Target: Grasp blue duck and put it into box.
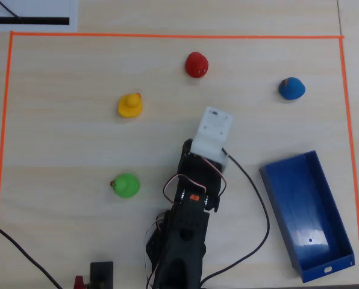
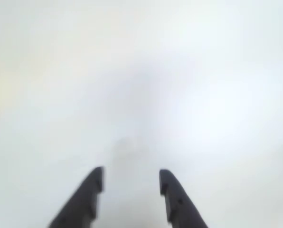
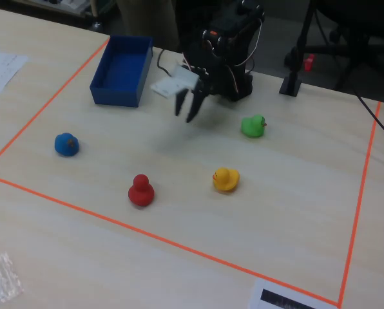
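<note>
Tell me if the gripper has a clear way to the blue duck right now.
Probably yes: the gripper hangs open and empty above bare table, and nothing lies between it and the blue duck; the blue box sits off to one side.

The black arm (image 1: 188,223) reaches out from its base, bent over at the wrist; its gripper (image 3: 187,111) points down and hangs clear above the table; the two dark fingers (image 2: 87,199) stand apart, with nothing between them; a white block (image 1: 211,133) sits atop the wrist.
</note>
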